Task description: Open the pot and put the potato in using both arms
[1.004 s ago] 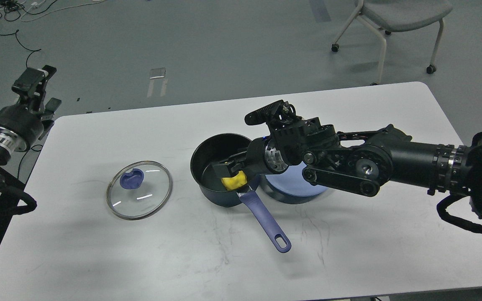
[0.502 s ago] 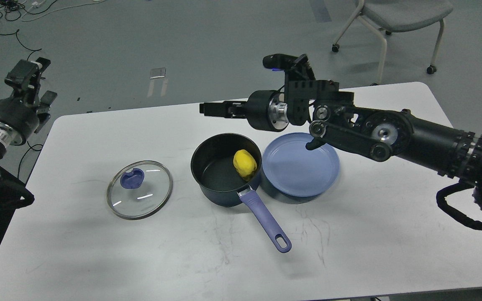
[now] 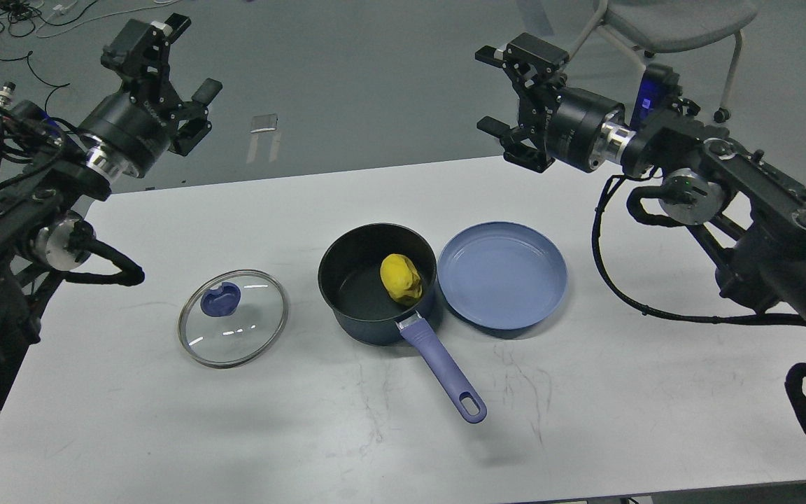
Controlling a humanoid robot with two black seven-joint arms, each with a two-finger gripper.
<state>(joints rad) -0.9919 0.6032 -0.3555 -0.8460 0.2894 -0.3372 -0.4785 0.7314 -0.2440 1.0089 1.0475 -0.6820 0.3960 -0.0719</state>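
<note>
Since earlier frame: right gripper (image 3: 497, 94) lifted away, left gripper (image 3: 179, 73) raised; both spread, empty. Yellow lumpy potato (image 3: 401, 278) inside navy saucepan (image 3: 368, 325); glass lid (image 3: 233, 317) on table, well apart. Looks done.

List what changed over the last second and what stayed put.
The right gripper let go of the potato inside the pot, then lifted and pulled back to the far right, jaws open and empty. The left gripper rose and swung inward, also open. The potato settled slightly leftward. Pot, lid and blue plate did not move.
</note>
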